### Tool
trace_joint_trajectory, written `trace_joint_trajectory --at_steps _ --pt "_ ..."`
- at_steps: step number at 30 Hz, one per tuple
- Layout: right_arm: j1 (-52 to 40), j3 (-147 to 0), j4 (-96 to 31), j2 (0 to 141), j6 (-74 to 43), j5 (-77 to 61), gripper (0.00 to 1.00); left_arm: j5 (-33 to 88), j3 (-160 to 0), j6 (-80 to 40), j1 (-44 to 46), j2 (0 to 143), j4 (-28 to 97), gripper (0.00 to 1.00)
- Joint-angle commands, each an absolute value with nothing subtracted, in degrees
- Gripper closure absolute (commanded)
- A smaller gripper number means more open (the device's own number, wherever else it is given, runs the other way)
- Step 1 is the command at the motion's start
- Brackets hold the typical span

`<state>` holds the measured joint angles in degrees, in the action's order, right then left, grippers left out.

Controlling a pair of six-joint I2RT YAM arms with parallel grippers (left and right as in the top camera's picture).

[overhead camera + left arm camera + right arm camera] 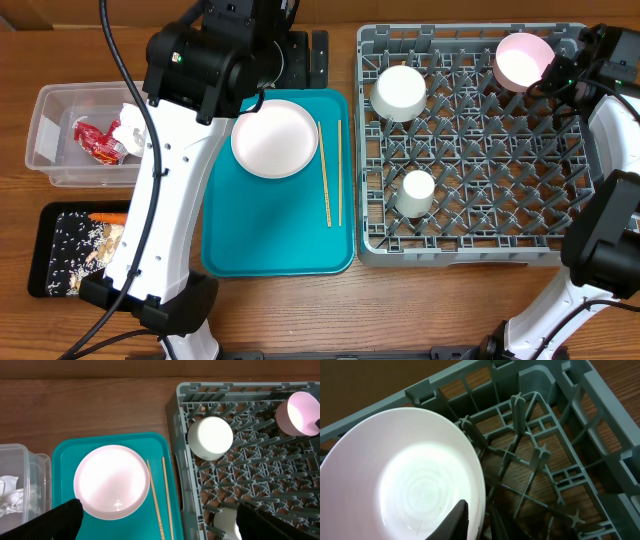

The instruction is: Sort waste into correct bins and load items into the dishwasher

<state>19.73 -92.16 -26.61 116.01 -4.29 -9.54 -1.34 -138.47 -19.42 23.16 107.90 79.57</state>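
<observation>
Pinkish bowl [523, 58] is leaning among dish rack [480, 160] pegs at upper right, the right gripper [549, 76] pinching its rim. Left gripper [165, 521] is hovering, spread wide, over the teal tray's [280, 245] plate [275, 138].

We see a robotics lab. The left arm [165, 200] and right arm [612, 235] stand at a wooden table [60, 40] bearing a dish rack [480, 170].

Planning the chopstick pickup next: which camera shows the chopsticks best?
Overhead: both chopsticks lie full length, side by side on the teal tray. The left wrist view cuts off their ends at the bottom edge; the right wrist view shows none.
</observation>
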Motion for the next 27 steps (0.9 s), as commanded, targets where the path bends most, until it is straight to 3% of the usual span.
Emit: trace_joint_trajectory --at_steps 1,4,10,24,27 --pt "19.44 -93.01 -26.65 116.07 -4.56 -9.04 0.82 -1.91 -138.8 -19.29 23.16 107.57 79.5 0.0" --pt "19.33 -93.01 -26.68 116.07 -4.58 -9.06 0.82 -1.91 -138.8 -19.29 23.16 107.57 79.5 0.0" --pt "19.22 -93.01 -26.96 116.07 -4.58 -9.06 0.96 -1.91 -138.8 -19.29 23.16 107.57 79.5 0.0" --pt "19.2 -95.72 -26.44 110.45 -4.21 -5.17 0.96 -1.91 -138.8 -19.29 23.16 107.57 79.5 0.0" --pt "18.52 -96.25 -27.46 105.93 1.5 -1.39 0.96 -1.91 -138.8 -19.31 23.16 107.57 79.5 0.0"
